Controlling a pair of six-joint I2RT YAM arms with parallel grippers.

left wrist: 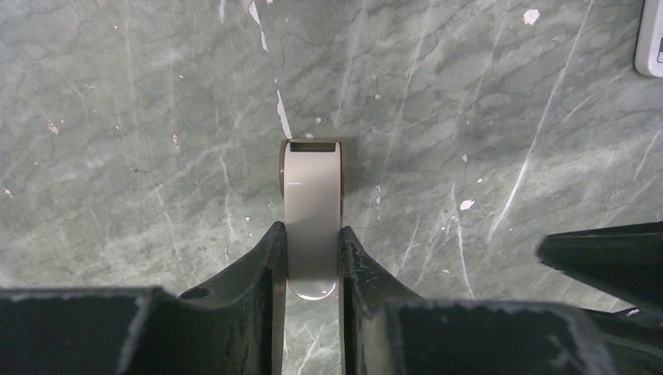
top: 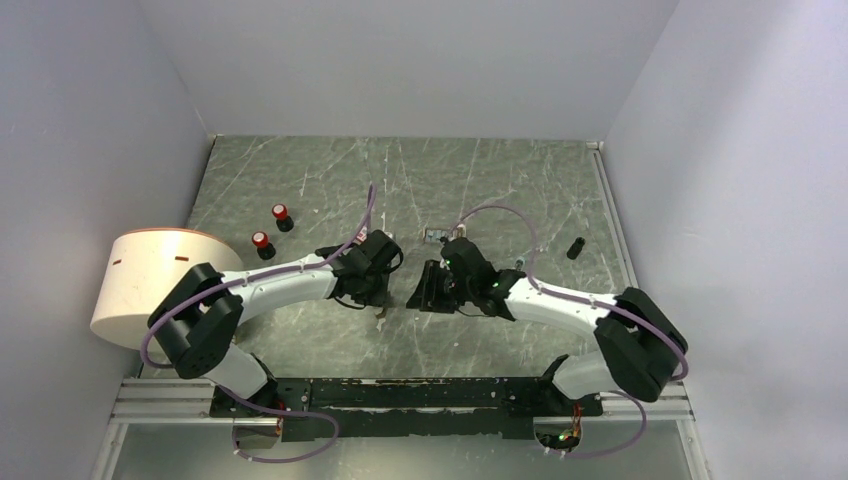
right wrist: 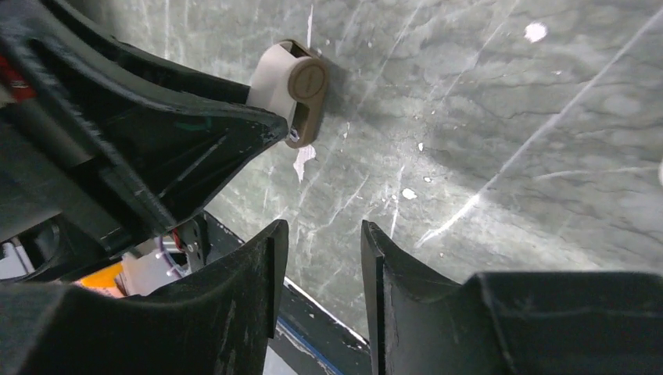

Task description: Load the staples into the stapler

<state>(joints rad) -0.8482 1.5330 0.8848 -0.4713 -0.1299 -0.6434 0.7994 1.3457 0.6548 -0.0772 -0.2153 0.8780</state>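
The small beige stapler (left wrist: 313, 191) stands on the green marble table, and its end shows in the right wrist view (right wrist: 295, 84). My left gripper (left wrist: 313, 237) is shut on the stapler, one finger on each side of its body. In the top view the left gripper (top: 377, 298) is at the table's middle, with the stapler (top: 380, 313) a small tan spot under it. My right gripper (right wrist: 322, 230) is open and empty, just right of the left one and facing it (top: 415, 290). I cannot make out the staples in any view.
A small pale box-like object (top: 435, 236) lies just behind the grippers; its corner shows in the left wrist view (left wrist: 653, 39). Two red-capped items (top: 271, 229) and a large white cylinder (top: 150, 285) are at the left. A small black object (top: 575, 248) is at the right.
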